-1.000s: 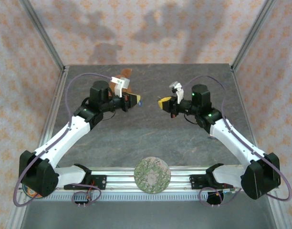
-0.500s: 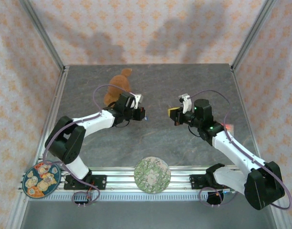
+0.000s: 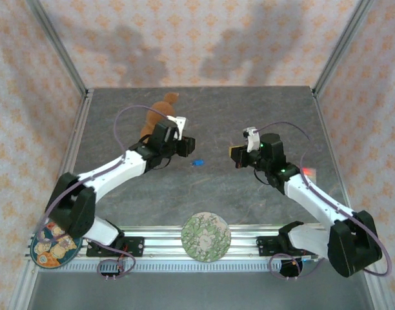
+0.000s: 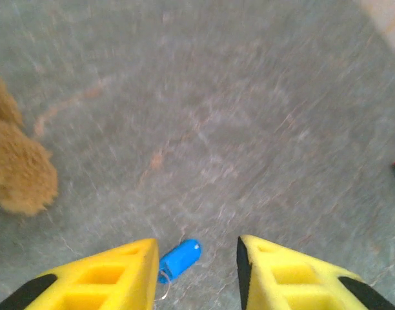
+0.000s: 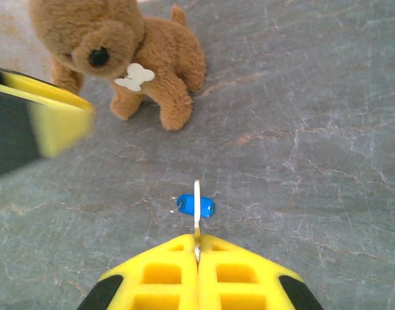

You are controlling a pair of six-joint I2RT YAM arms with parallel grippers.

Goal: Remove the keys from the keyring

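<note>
Lying flat on the grey surface point(image 3: 249, 110), the blue key point(image 5: 196, 206) tag sits loose in front of the teddy bear point(image 5: 130, 51), apart from its paws. The left end effector point(image 4: 197, 250) hangs over the tag, between it and the bear. Its yellow fingers are spread apart and grip nothing, and in the wrist view the tag lies below the gap, nearer the left finger. The right end effector point(image 5: 197, 244), on the tag's far side from the bear, is clamped closed on a thin silvery metal piece point(image 5: 197, 210) seen edge-on. That piece is the pale key.
</note>
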